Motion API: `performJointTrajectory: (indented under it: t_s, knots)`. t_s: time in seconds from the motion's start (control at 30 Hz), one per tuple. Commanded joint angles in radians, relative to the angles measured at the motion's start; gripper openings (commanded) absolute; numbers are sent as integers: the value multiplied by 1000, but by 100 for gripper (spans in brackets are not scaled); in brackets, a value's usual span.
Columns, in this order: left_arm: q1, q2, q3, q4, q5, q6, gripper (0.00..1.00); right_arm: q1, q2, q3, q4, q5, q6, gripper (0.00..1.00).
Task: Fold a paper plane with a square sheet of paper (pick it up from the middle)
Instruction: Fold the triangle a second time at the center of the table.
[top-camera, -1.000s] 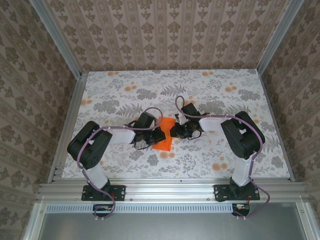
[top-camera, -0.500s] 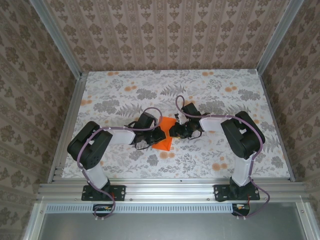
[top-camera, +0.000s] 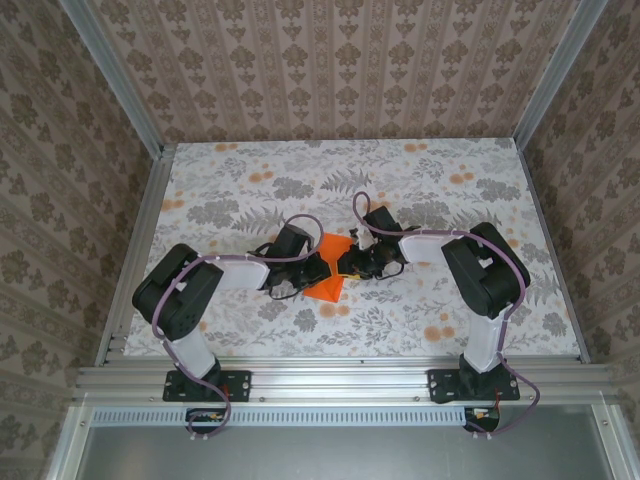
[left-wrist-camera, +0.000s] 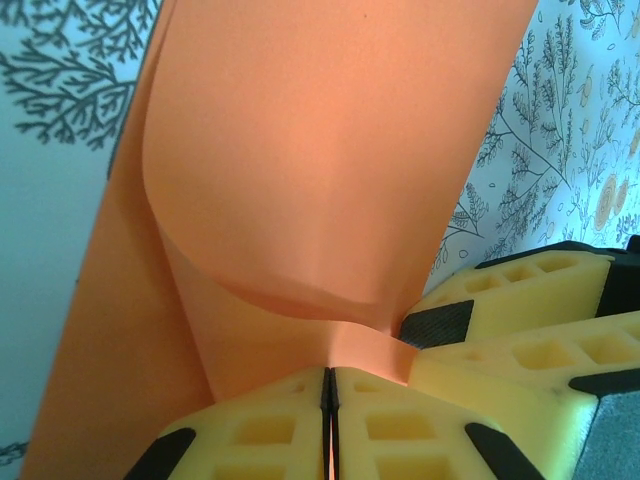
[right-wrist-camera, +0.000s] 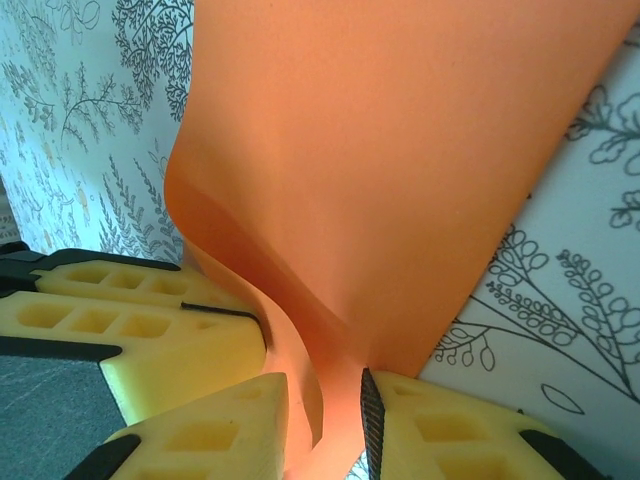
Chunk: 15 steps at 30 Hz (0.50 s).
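My left tool (top-camera: 318, 268) is pressed together on the square sheet of paper (top-camera: 330, 270), which sits around the middle of the tabletop (top-camera: 250, 170), a little nearer the near edge than the far one and about midway between the left and right edges. In my left wrist view, the tool (left-wrist-camera: 329, 378) has its two yellow fingers (left-wrist-camera: 250, 430) meeting on a thin edge of the sheet (left-wrist-camera: 330, 150). The orange paper rises from that pinch and bows over in a smooth curve, with the floral tabletop (left-wrist-camera: 60, 120) showing on either side. My right tool (top-camera: 345, 265) comes in from the opposite side, so the two tools face each other across the paper and nearly touch. Its yellow fingers (left-wrist-camera: 520, 300) lie just beside my left ones. In my right wrist view, the tool (right-wrist-camera: 325, 415) has its fingers (right-wrist-camera: 440, 430) a little apart, with a bent strip of the sheet (right-wrist-camera: 400, 150) running down between them. The strip lies against the dark pad on one side, but I cannot tell whether the tool is really pressing the paper or only standing around it. From above, the sheet looks folded or bent rather than flat, though the tools hide much of it.
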Motion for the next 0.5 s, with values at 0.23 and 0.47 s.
performJointTrajectory:
  t_s: [0.23,0.47]
  knots:
    - [-8,-22,-16,13,-13,-14,11,18,-8,-9,12,-67,58,19]
    - [-8,-73,-38,7,-13,-8,16,17,1,29,-85,28,-38,6]
